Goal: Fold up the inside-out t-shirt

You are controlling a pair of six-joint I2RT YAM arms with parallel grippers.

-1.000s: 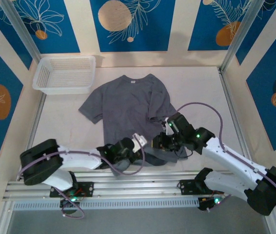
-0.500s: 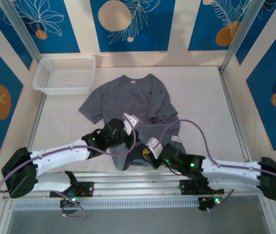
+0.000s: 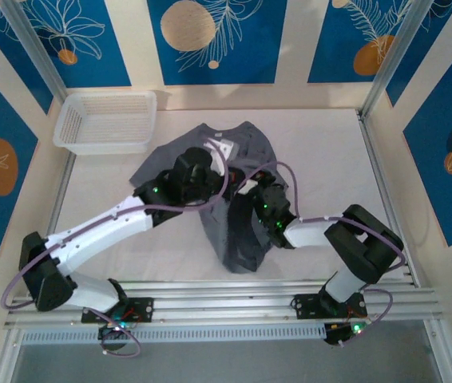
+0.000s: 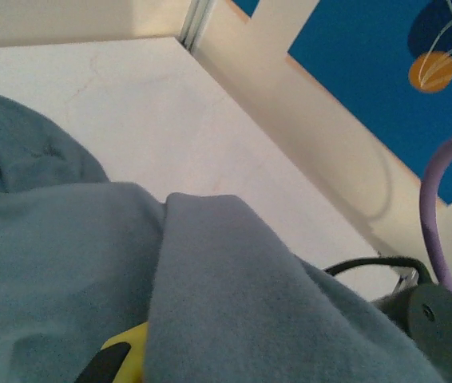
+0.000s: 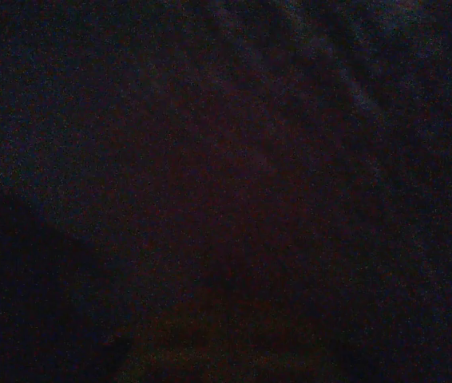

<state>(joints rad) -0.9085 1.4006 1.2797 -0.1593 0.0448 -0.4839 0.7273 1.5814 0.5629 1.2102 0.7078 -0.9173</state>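
The dark grey t-shirt (image 3: 242,239) lies bunched in the middle of the table, its near part pulled up and back over itself. My left gripper (image 3: 220,153) is over the shirt's collar end, shut on the t-shirt. In the left wrist view a fold of the t-shirt (image 4: 234,295) drapes over my yellow fingertip (image 4: 126,351). My right gripper (image 3: 254,190) sits just right of it, shut and buried in the cloth. Dark fabric of the t-shirt (image 5: 226,191) presses against the right wrist camera and hides the jaws.
A white mesh basket (image 3: 106,121) stands at the back left corner. Bare white table (image 3: 330,159) lies to the right of the shirt, bounded by metal rails (image 3: 382,183). A purple cable (image 4: 438,207) and the right arm's grey body (image 4: 438,319) are close beside my left gripper.
Both grippers have moved from the near edge toward the back, dragging the shirt's near part up over its upper half. The right gripper has closed.
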